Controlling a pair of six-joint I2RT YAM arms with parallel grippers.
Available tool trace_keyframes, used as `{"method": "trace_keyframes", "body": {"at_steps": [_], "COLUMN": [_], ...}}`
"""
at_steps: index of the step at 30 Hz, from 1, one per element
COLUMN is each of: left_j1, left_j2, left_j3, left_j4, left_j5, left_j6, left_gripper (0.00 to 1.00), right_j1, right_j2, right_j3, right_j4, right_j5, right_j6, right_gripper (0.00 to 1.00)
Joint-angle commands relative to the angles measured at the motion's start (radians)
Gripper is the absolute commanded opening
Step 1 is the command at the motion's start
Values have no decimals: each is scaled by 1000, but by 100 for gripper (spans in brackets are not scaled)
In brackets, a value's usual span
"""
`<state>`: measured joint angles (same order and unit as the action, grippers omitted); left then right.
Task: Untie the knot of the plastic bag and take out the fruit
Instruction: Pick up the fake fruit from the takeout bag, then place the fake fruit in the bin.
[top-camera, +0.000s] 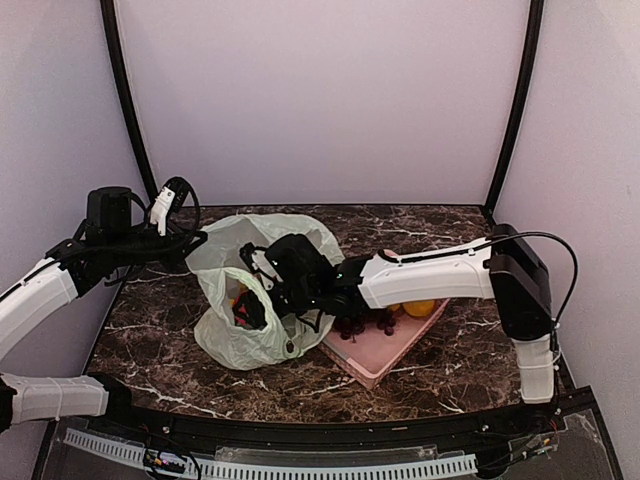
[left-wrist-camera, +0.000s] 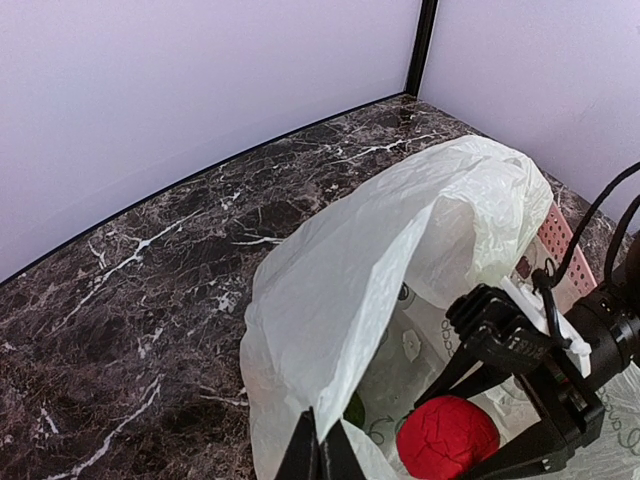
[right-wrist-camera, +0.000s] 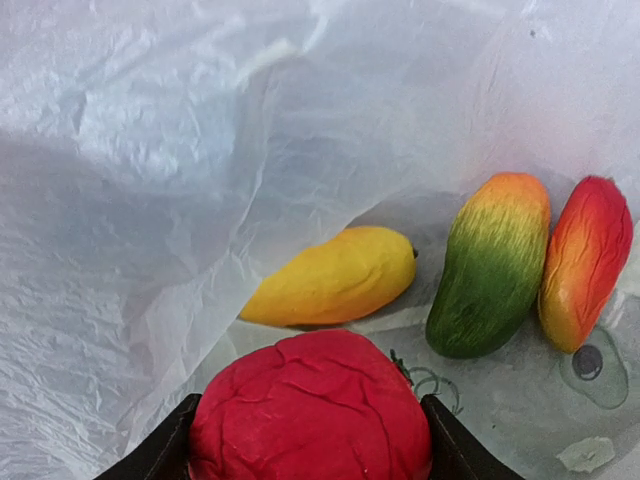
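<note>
— Top external first: shows the plastic bag lying left of centre on the marble table, mouth open toward the right, just beside the pink basket. Seen too?

— Seen, with dark purple grapes and a yellow piece lying in the basket.

— State of the left gripper?

— Clenched on the bag's far-left edge, holding that film up off the table. From the left wrist, shows both fingers pressed together, pale plastic rising from them.

— And the right gripper?

— Reaches in through the bag's mouth from the right. Grasps the red fruit, round and wrinkled, between its two fingers. Touches it on both sides in the right wrist view.

— Other fruit inside?

— Three mangoes in a row on the bag's floor, beyond the red fruit: yellow mango at one end, green-and-orange mango in the middle, red-and-orange mango at the other end. Last two just beside each other; cannot tell whether touching.
</note>
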<state>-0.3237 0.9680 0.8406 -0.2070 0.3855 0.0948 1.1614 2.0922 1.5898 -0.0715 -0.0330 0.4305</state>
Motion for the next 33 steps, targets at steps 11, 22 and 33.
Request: {"method": "trace_keyframes", "body": {"at_steps": [11, 22, 33], "left_j1": [-3, -3, -3], "left_j2": [-6, -3, -5], "left_j3": [-18, -18, -18], "left_j4": [9, 10, 7], "left_j5": [-6, -14, -29], "left_j6": [16, 16, 16], "left_gripper": [1, 1, 1], "right_j1": [-14, -8, 6], "right_j2": [-149, -271, -458], "right_j3": [-77, -164, -283], "right_j4": [305, 399, 361], "right_j5": [7, 1, 159], "right_j6": [-118, -148, -184], "right_gripper": [37, 37, 37]}}
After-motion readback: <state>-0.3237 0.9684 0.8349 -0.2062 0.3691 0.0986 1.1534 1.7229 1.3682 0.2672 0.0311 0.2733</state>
